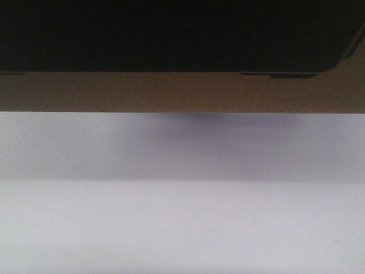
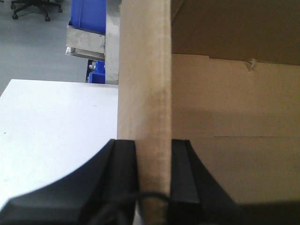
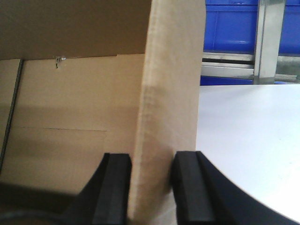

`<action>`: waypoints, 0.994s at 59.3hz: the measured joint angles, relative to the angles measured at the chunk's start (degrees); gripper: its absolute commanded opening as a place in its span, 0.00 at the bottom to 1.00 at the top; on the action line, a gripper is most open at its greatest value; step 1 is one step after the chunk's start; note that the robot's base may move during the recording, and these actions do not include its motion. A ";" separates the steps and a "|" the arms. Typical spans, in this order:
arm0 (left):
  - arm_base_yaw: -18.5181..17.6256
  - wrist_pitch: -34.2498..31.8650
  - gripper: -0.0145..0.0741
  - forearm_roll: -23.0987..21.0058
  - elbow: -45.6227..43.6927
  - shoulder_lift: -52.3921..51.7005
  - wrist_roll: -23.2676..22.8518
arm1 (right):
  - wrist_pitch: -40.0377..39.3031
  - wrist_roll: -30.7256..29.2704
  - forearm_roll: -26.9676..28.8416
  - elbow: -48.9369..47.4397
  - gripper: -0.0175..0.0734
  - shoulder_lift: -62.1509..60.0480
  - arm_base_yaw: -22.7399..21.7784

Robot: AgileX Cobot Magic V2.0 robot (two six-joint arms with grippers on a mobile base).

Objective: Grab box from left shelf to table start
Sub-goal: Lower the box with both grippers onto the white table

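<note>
- Left black gripper (image 2: 153,157) is clamped on the overhanging lid wall (image 2: 143,70) of the large brown cardboard box (image 2: 234,117), one pad on each face.
- Right black gripper (image 3: 151,161) pinches the opposite lid wall the same way.
- Between the two grippers spans the box. Outward of each lies the plain white table (image 2: 56,122), and the box's lower edge sits low over it, though I cannot tell if it touches.
- Beyond the table stand the silver metal shelf rail (image 3: 227,58) and blue plastic bins (image 3: 229,23).
- Such a wide box is probably heavy. The thin card wall may bend, tear or slip, so an even, level hold on both sides seems wise.
</note>
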 measured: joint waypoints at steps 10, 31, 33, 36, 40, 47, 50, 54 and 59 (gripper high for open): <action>0.00 0.00 0.07 0.00 0.00 0.00 0.00 | 0.00 0.00 0.00 0.00 0.25 0.00 0.00; 0.00 0.00 0.07 0.00 0.00 0.00 0.00 | 0.00 0.00 0.00 0.00 0.25 0.00 0.00; 0.00 0.00 0.07 0.00 0.00 0.00 0.00 | 0.00 0.00 0.00 0.00 0.25 0.00 0.00; 0.00 0.00 0.07 0.00 0.00 0.00 0.00 | 0.00 0.00 0.00 0.00 0.25 0.00 0.00; 0.00 0.00 0.07 0.00 0.00 0.00 0.00 | 0.00 0.00 0.00 0.00 0.25 0.00 0.00; 0.00 0.00 0.07 0.00 0.00 0.00 0.00 | 0.00 0.00 0.00 0.00 0.25 0.00 0.00; 0.00 0.00 0.07 0.00 0.00 0.00 0.00 | 0.00 0.00 0.00 0.00 0.25 0.00 0.00; 0.00 -0.06 0.07 0.00 0.00 0.00 0.00 | 0.00 0.00 0.00 0.00 0.25 0.00 0.00; 0.00 -0.72 0.07 0.00 0.00 0.00 0.00 | 0.00 0.00 0.00 0.00 0.25 0.00 0.00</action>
